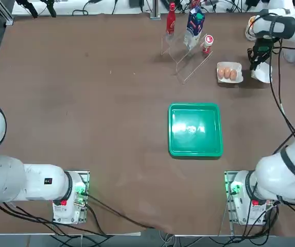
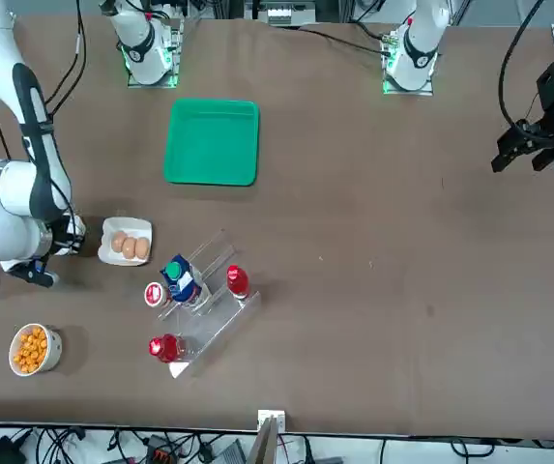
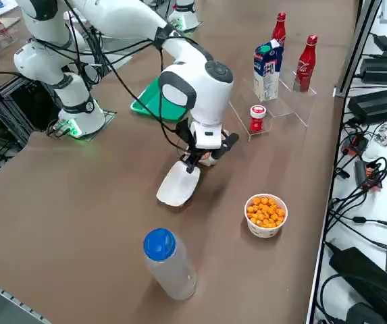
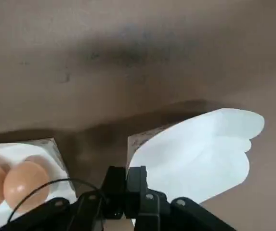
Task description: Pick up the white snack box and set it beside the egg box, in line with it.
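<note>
The right gripper (image 4: pixel 124 185) is clenched, its 2 fingers drawn together low over the table, right at the near end of the white box (image 4: pixel 193 156). From where I stand I can't tell whether they're pinching its edge or only meeting beside it, since the black fingertips hide that spot.

The box lies to the robot's right of the egg box (image 1: pixel 229 72), just beside it, with a strip of brown table (image 1: pixel 137 195) between them. Its long axis runs out from the fingers toward the robot's right, slanting a little back toward the arm bases, and a rounded end points away from the hand. So it sits askew to the egg box rather than squared up with it. I count 3 brown eggs (image 1: pixel 227 73) in there from overhead.

Farther out, the green tray (image 1: pixel 195 129) is on the bases' side of the egg box, and the clear stand (image 1: pixel 184 59) with its bottles and carton is just beyond the egg box, a little to the left. The cup of orange snacks (image 3: pixel 266 216) stands beyond the hand, and a blue-capped bottle (image 3: pixel 171 266) is well over to the robot's right
</note>
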`<control>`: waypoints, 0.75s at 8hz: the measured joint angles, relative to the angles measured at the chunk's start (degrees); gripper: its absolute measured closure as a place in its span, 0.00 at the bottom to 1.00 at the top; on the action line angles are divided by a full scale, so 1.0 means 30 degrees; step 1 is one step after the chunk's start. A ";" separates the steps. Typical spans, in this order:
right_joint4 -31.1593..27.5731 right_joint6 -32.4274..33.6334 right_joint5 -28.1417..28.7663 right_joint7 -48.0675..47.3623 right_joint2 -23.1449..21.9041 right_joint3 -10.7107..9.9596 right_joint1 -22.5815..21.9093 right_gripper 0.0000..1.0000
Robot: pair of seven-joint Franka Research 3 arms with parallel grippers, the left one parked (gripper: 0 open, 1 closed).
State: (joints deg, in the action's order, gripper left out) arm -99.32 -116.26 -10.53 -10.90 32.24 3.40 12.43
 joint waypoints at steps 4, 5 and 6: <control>-0.0063 -0.0136 -0.0294 -0.0096 0.0841 -0.0103 -0.0267 0.98; -0.0067 -0.0360 -0.0318 -0.0100 0.1056 -0.0236 -0.0243 0.97; -0.0068 -0.0537 -0.0321 -0.0102 0.1175 -0.0326 -0.0213 0.96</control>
State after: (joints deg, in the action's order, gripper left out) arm -99.52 -117.87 -11.49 -11.21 35.76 2.43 11.79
